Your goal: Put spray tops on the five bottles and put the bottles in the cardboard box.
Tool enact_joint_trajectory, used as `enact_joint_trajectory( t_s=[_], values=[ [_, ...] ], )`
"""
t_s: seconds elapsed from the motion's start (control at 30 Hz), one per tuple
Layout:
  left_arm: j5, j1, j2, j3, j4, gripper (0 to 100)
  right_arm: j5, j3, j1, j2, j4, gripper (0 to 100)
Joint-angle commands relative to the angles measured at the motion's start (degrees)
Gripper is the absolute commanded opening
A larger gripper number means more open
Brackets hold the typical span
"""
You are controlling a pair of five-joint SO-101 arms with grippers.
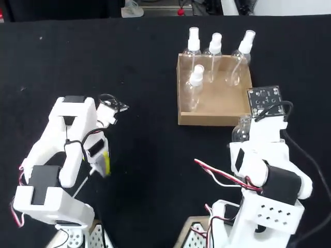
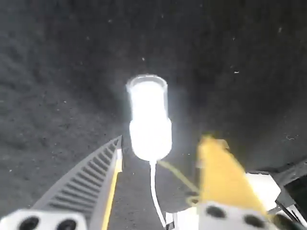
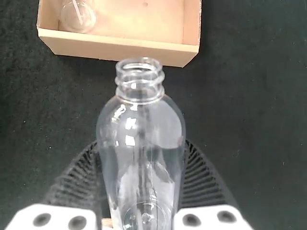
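Note:
A clear bottle (image 3: 140, 143) with a bare, open neck stands upright between the fingers of my right gripper (image 3: 142, 148), which is shut on its body. In the high view this bottle (image 1: 241, 129) is just in front of the cardboard box (image 1: 214, 120), near its right corner. Several bottles with white spray tops (image 1: 195, 80) stand in the box. A white spray top (image 2: 149, 117) with its thin tube lies on the black table between the spread fingers of my left gripper (image 2: 163, 141), which is open. That gripper (image 1: 101, 163) points down at the table's left side.
The box's front wall (image 3: 120, 45) is close beyond the held bottle's neck, with one bottle's base (image 3: 76, 14) inside. Red and white cables (image 1: 217, 175) trail beside the right arm's base. Black cloth covers the table between the arms.

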Motion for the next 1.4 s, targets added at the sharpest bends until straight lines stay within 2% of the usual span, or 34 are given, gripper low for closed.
enact_joint_trajectory(
  t_s=[0.0,0.13,0.37,0.57,0.87,1.07,1.23,1.37],
  values=[
    [1.14,0.92,-3.08,-1.19,-0.26,31,-0.53,-0.22,-0.53,-1.1,0.35,1.1],
    [6.15,1.1,-2.46,-2.77,-0.62,31,-0.53,-0.22,-0.53,-1.1,0.35,1.1],
    [6.51,1.19,-2.37,1.1,-0.97,31,-0.53,-0.22,-0.62,-1.1,0.35,1.1],
    [6.68,1.27,-2.37,4.53,-8.18,31,-1.93,-0.22,-0.79,-1.1,0.35,1.1],
    [9.67,7.87,-2.37,5.32,-9.23,31,-1.93,-0.22,-0.62,-1.1,0.35,1.1],
    [9.41,5.41,-2.37,5.32,-8.88,31,-1.67,-0.22,-0.53,-1.19,0.44,1.1],
    [5.1,1.98,-2.37,6.02,-9.32,31,-1.67,-0.22,-0.53,-1.19,0.44,1.1],
    [4.57,1.98,-2.37,5.76,-9.41,31,-2.11,-0.22,-0.88,-1.19,0.44,1.1]
  ],
)
